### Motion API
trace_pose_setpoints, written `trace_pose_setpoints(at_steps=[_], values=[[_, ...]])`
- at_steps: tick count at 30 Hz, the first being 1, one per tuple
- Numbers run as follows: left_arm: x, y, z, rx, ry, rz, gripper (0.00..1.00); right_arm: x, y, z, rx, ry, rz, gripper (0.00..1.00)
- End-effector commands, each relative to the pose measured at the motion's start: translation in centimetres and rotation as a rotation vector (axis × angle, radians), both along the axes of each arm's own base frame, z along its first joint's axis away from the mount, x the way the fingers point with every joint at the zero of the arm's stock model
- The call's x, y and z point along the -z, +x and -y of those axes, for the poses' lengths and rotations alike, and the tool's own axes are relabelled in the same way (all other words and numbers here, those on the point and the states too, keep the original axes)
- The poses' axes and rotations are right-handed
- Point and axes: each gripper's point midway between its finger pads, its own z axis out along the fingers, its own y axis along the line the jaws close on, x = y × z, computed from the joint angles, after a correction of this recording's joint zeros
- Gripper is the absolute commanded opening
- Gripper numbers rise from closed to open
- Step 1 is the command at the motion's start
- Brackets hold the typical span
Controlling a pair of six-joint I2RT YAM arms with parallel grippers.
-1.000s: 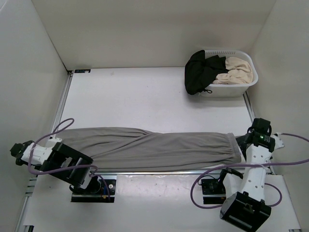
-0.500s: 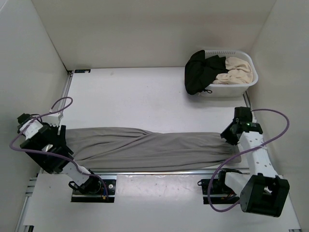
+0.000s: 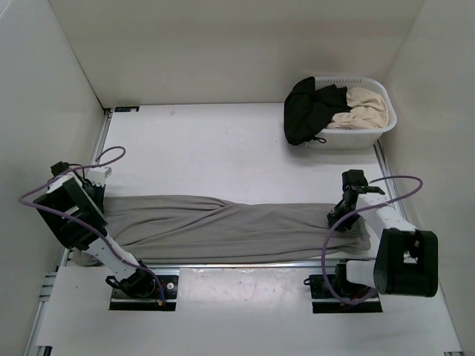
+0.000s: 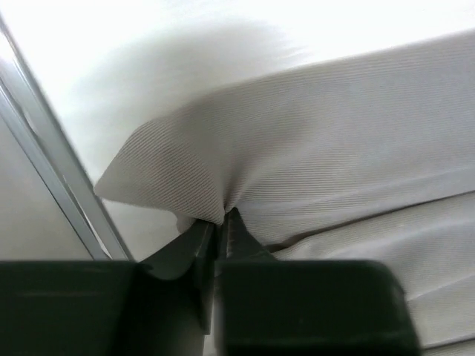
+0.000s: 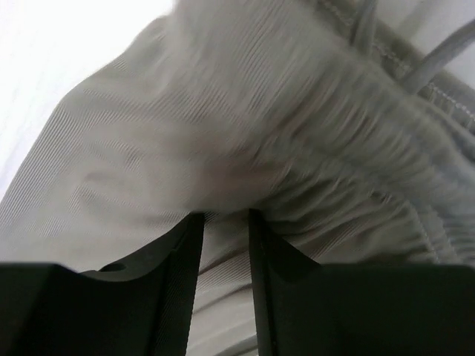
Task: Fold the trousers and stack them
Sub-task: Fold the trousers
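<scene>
The grey trousers (image 3: 230, 230) lie stretched lengthwise across the near part of the table, leg ends to the left and waistband to the right. My left gripper (image 3: 102, 196) is at the leg ends. In the left wrist view it (image 4: 221, 216) is shut on a pinched fold of the trousers (image 4: 334, 133) near a corner of the cloth. My right gripper (image 3: 338, 217) is at the waist end. In the right wrist view it (image 5: 225, 219) stands narrow, with the fingers apart over the cloth beside the gathered waistband of the trousers (image 5: 223, 111). A drawstring (image 5: 438, 59) trails at the upper right.
A white laundry basket (image 3: 371, 137) stands at the back right, holding a black garment (image 3: 306, 111) that hangs over its left rim and a beige garment (image 3: 364, 107). White walls close in the table on the left, back and right. A metal rail (image 4: 44, 170) runs along the left edge.
Both arms moved in over the trousers' ends. The left gripper closed on the leg end; the right narrowed beside the waistband, which has stayed in place.
</scene>
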Motion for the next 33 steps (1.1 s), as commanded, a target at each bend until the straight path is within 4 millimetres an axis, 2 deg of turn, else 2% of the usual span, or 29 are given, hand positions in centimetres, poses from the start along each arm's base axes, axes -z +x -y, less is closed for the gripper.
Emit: trace_pose_setpoints(at_steps=[1, 3, 4, 6, 7, 8, 9, 11, 12, 13, 14, 15, 16, 17, 19, 20, 22, 23, 24, 26, 28, 29, 31, 33], values=[[3.2, 0.0, 2.9, 0.051, -0.078, -0.065, 0.14, 1.2, 0.8, 1.5, 0.118, -0.048, -0.002, 0.35], [3.2, 1.6, 3.0, 0.014, -0.1, -0.051, 0.14, 2.2, 0.8, 2.2, 0.175, -0.052, -0.031, 0.35], [2.4, 3.6, 2.7, 0.022, -0.09, -0.015, 0.14, 2.3, 1.2, 2.5, 0.185, -0.052, -0.037, 0.35], [2.4, 5.3, 2.8, 0.025, -0.09, -0.007, 0.14, 1.6, 3.4, 3.8, 0.219, -0.083, -0.012, 0.34], [1.6, 7.1, 2.9, 0.034, -0.075, 0.023, 0.14, 1.9, 3.7, 4.2, 0.222, -0.099, -0.042, 0.34], [1.7, 7.9, 2.8, 0.035, -0.075, 0.026, 0.14, 1.6, 4.4, 4.6, 0.212, -0.12, -0.044, 0.34], [1.4, 8.7, 2.8, 0.036, -0.071, 0.038, 0.14, 0.9, 6.3, 5.4, 0.228, -0.135, -0.017, 0.34], [0.6, 11.2, 2.7, 0.032, -0.056, 0.063, 0.14, 0.1, 8.0, 6.3, 0.236, -0.159, 0.01, 0.34], [0.3, 11.7, 2.4, 0.023, -0.056, 0.069, 0.14, 0.0, 8.6, 6.8, 0.239, -0.161, 0.008, 0.34], [0.1, 12.3, 3.0, 0.027, -0.072, 0.068, 0.17, -1.1, 10.3, 7.1, 0.234, -0.164, 0.047, 0.34], [-0.8, 13.2, 2.6, 0.013, -0.068, 0.084, 0.22, -1.4, 10.9, 7.6, 0.239, -0.167, 0.057, 0.34], [-0.8, 13.4, 2.7, 0.016, -0.082, 0.083, 0.3, -1.3, 11.6, 7.3, 0.219, -0.147, 0.055, 0.34], [-1.1, 13.5, 2.7, 0.006, -0.086, 0.081, 0.43, -1.6, 12.0, 7.4, 0.203, -0.151, 0.053, 0.34], [-1.0, 13.2, 2.9, -0.004, -0.095, 0.071, 0.47, -2.4, 13.3, 7.4, 0.17, -0.147, 0.078, 0.34], [-3.0, 13.6, 2.7, -0.001, -0.073, 0.112, 0.49, -2.6, 13.4, 6.9, 0.119, -0.122, 0.075, 0.34], [-3.7, 13.7, 2.6, 0.0, -0.065, 0.127, 0.49, -3.3, 14.0, 6.2, 0.069, -0.089, 0.102, 0.34], [-5.6, 13.9, 1.8, -0.021, -0.033, 0.164, 0.5, -4.2, 14.0, 6.0, 0.054, -0.083, 0.123, 0.34], [-6.1, 13.8, 1.7, -0.033, -0.02, 0.171, 0.5, -5.3, 13.8, 5.5, 0.028, -0.081, 0.157, 0.34], [-7.0, 14.1, 1.5, -0.043, -0.014, 0.192, 0.58, -5.3, 13.2, 5.2, 0.014, -0.071, 0.158, 0.35], [-8.5, 13.8, 0.7, -0.06, 0.025, 0.213, 0.65, -6.8, 13.1, 4.9, -0.002, -0.064, 0.205, 0.36], [-8.0, 12.9, 0.5, -0.064, 0.049, 0.184, 0.64, -7.3, 12.5, 4.7, -0.015, -0.059, 0.203, 0.36], [-7.6, 12.4, 0.1, -0.076, 0.071, 0.161, 0.6, -7.8, 12.3, 4.5, -0.018, -0.051, 0.21, 0.36], [-5.8, 10.9, 0.0, -0.085, 0.073, 0.102, 0.52, -7.8, 11.5, 4.6, -0.023, -0.06, 0.185, 0.38], [-4.1, 9.4, -0.6, -0.108, 0.089, 0.037, 0.5, -8.1, 10.8, 4.5, -0.014, -0.058, 0.192, 0.39]])
